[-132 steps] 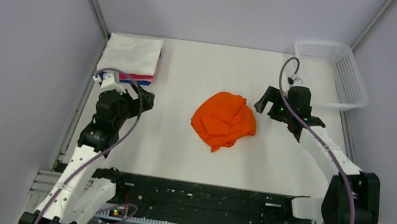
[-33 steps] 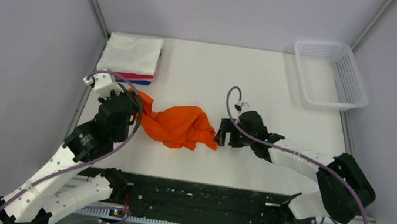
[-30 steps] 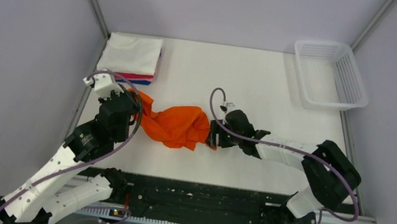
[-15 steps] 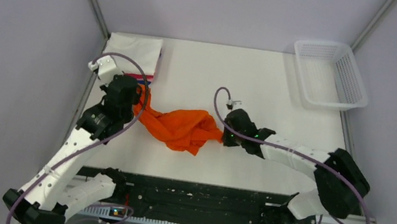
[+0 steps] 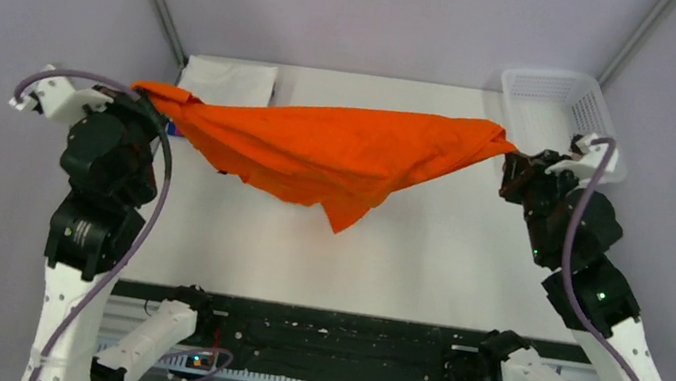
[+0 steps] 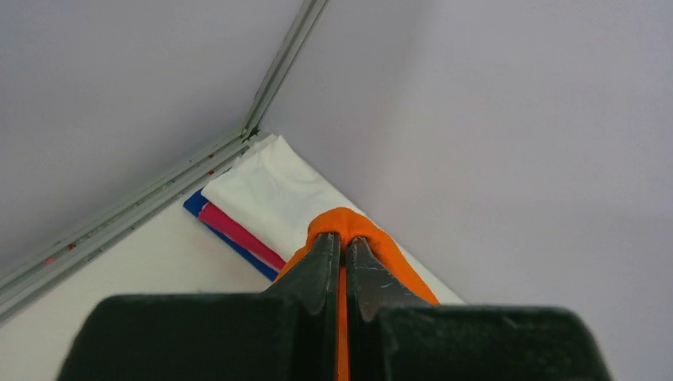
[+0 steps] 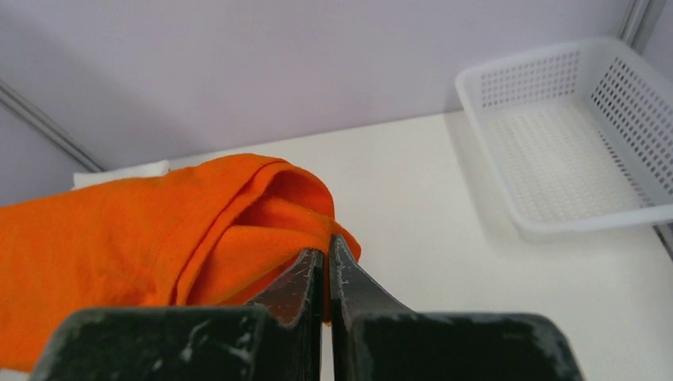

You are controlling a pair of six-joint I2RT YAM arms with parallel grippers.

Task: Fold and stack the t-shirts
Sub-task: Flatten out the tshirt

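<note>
I hold the orange shirt (image 5: pixel 339 155) stretched aloft, both jaws clamped on its ends; such thin pinches may slip under tension, dropping it crumpled.

The orange shirt (image 5: pixel 340 150) is covering the near edge of the stack (image 5: pixel 229 79); the right arm (image 5: pixel 580 222) is hiding a near corner of the basket (image 5: pixel 546 88). The right wrist view is cutting off its right side.

Left arm (image 5: pixel 93 215) and right arm (image 5: pixel 641 367): white link shells joined by black cylindrical joint housings. One purple cable (image 5: pixel 159 186) is routed along each arm. Green indicator lights (image 5: pixel 600 295) sit on the right arm. Left gripper (image 6: pixel 343 248) and right gripper (image 7: pixel 326 252): black tapered fingers, scuffed. Black mounting rail (image 5: pixel 341 348) at 6 o'clock.
</note>
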